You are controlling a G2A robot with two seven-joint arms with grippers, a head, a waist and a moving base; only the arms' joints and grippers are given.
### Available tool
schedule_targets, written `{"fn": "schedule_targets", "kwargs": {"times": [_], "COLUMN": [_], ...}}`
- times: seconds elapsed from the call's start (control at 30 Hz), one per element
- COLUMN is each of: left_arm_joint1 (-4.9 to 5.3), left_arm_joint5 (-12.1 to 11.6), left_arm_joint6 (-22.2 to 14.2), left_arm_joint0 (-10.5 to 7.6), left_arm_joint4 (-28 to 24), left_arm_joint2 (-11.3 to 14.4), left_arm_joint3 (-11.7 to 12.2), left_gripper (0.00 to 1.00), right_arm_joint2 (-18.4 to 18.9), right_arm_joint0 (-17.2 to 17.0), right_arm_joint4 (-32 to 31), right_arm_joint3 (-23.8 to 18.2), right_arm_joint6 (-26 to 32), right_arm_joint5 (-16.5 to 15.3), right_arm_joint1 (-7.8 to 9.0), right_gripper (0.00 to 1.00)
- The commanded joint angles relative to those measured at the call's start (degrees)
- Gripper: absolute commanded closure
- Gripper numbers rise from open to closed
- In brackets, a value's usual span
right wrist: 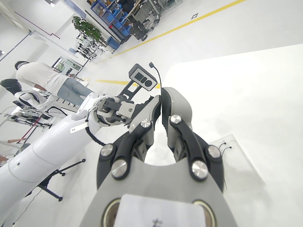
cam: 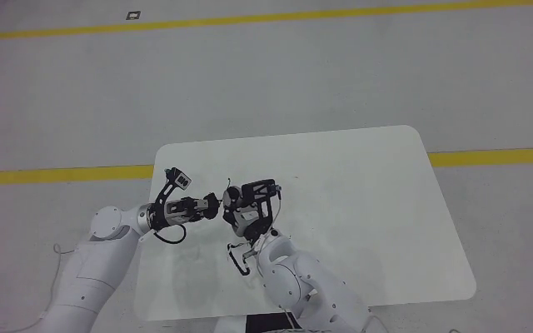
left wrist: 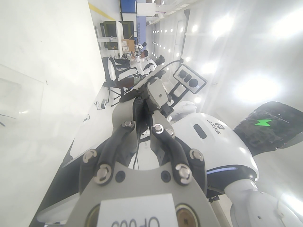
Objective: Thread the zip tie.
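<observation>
Clamping zip tie [right wrist: 160, 81] in R gripper [right wrist: 161, 103], pads pressed tight on the strap. Sticking the strap out past the fingertips w/ a slight bend, small square head at the far end. Holding it in the air over table [cam: 358, 191], not resting on the surface.

Facing L gripper [left wrist: 142, 106] tip to tip w/ R gripper, nearly touching or touching, hard to say which. Showing L pads drawn together too, no clear gap btw them. Not telling whether any part of the tie is caught there. Showing a thin dark line running down btw the L fingers in L wrist view, too unclear to name.

In top view: meeting of both grippers over the left half of the table, around mid-depth. Coming in from the left w/ L arm, from the near edge w/ R arm. Poking out just beyond the meeting point, the tie as a thin dark line pointing toward the far edge.

Lying flat on the table near R gripper: clear tray [right wrist: 241, 164] w/ spare ties [right wrist: 225, 148] in it, black, small, loosely curled. Sitting well apart from the held tie.

Running across the floor beyond the table: yellow line [cam: 250, 18].
</observation>
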Motion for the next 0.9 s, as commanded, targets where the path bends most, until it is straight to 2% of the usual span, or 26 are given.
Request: {"fn": "schedule_targets", "kwargs": {"times": [0.0,0.13,0.5,0.57,0.63,0.73,0.87], "left_arm_joint1": [0.0,0.0,-0.01,-0.11,-0.1,0.08,0.61], "left_arm_joint5": [0.0,0.0,0.04,1.38,2.58,3.19,4.01], "left_arm_joint6": [0.0,0.0,0.51,1.94,0.38,0.0,0.0], "left_arm_joint0": [0.0,0.0,0.01,0.24,0.2,0.17,0.28], "left_arm_joint4": [0.0,0.0,0.11,-1.07,-3.73,-6.31,-9.35], "left_arm_joint2": [0.0,0.0,0.01,0.21,-0.17,-0.32,0.71], "left_arm_joint3": [0.0,0.0,0.01,0.29,1.32,2.34,1.91], "left_gripper": [1.0,1.0,1.0,1.0,1.0,1.0,1.0], "right_arm_joint2": [0.26,2.72,2.94,4.3,5.74,8.45,10.31], "right_arm_joint0": [-0.36,-2.44,-2.63,-3.32,-4.02,-5.03,-4.92], "right_arm_joint4": [-0.2,1.26,1.34,4.99,9.78,18.68,32.18], "right_arm_joint3": [-0.29,-1.35,-1.45,-1.06,-0.95,0.35,3.23], "right_arm_joint6": [-0.3,-0.85,-0.83,-1.39,-1.27,1.13,6.64], "right_arm_joint5": [-0.98,-4.64,-4.87,-5.7,-8.92,-16.29,-25.23], "right_arm_joint1": [0.19,0.95,1.02,1.07,1.24,1.74,2.09], "right_gripper": [0.0,0.0,0.0,0.0,0.0,0.0,0.0]}}
